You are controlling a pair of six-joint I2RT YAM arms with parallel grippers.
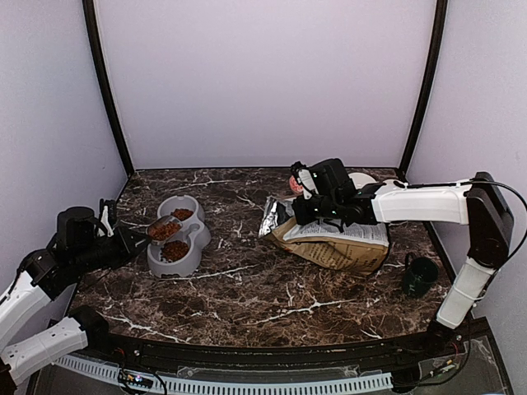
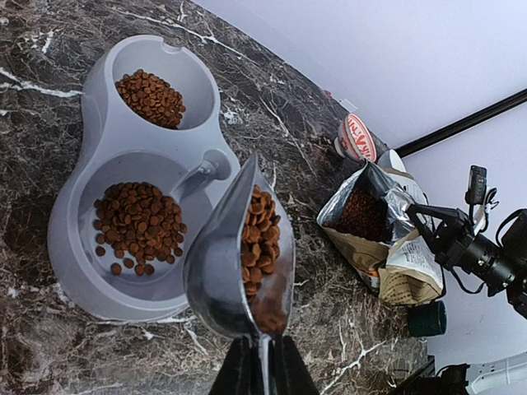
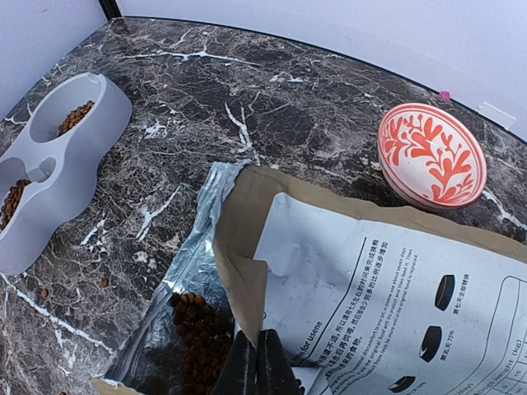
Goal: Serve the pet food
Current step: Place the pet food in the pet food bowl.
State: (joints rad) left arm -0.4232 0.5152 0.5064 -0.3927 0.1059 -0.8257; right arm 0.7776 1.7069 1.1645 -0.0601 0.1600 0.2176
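Observation:
My left gripper is shut on the handle of a metal scoop. The scoop is rolled onto its side and holds pet food. In the top view the scoop hangs over the grey double bowl. Both compartments hold heaps of kibble. My right gripper is shut on the paper edge of the dog-food bag at its open mouth. More kibble shows inside the foil lining. The bag lies on its side, right of centre.
A red-and-white patterned bowl sits behind the bag, near the back wall. A dark green cup stands at the right, by the right arm's base. A few stray pellets lie on the marble table beside the double bowl.

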